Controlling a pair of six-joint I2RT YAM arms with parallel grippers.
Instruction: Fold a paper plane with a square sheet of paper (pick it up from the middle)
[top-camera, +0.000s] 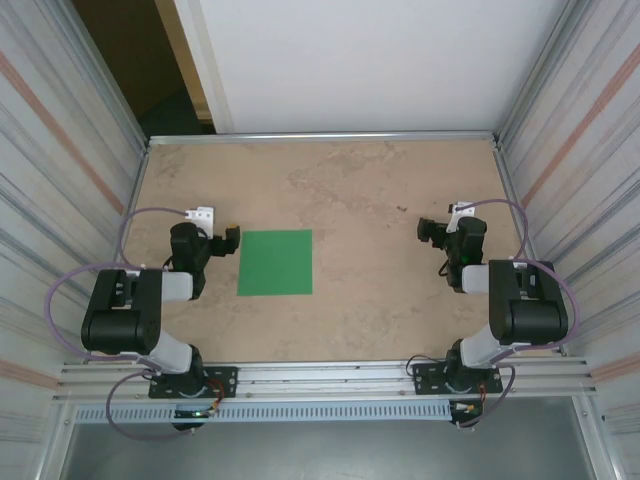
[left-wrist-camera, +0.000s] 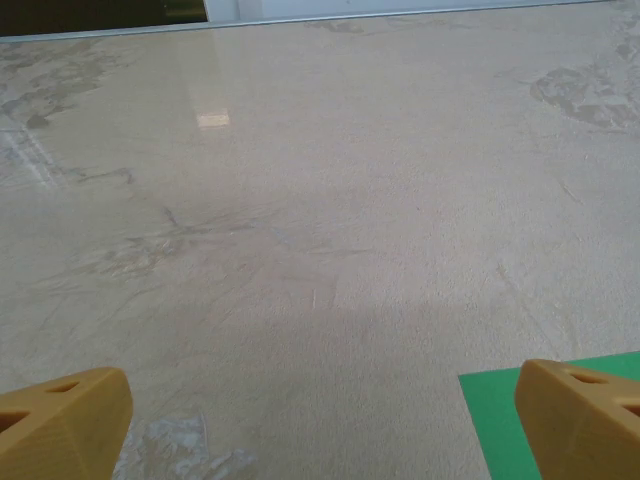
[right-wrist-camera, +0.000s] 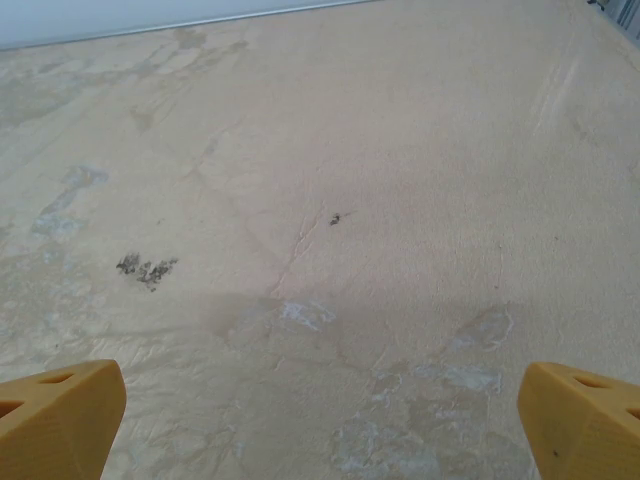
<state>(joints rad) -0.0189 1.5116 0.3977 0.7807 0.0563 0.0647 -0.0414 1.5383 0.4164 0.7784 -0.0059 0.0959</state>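
The square sheet of paper (top-camera: 275, 262) lies flat and unfolded on the table, bright green, left of centre. My left gripper (top-camera: 228, 238) hovers just beyond the sheet's far left corner, open, with nothing between its yellow fingers (left-wrist-camera: 70, 420). In the left wrist view the left gripper (left-wrist-camera: 322, 425) frames bare table, and a corner of the green sheet (left-wrist-camera: 495, 425) shows beside the right finger. My right gripper (top-camera: 428, 230) stands open over bare table at the right, well apart from the sheet. Its fingers (right-wrist-camera: 60, 415) are wide apart around nothing. The paper plane is out of view.
The beige, stained table (top-camera: 380, 190) is boxed in by corrugated metal walls left (top-camera: 60, 150) and right (top-camera: 590, 140) and a white back panel (top-camera: 370, 60). A metal rail (top-camera: 330, 380) carrying both arm bases runs along the near edge.
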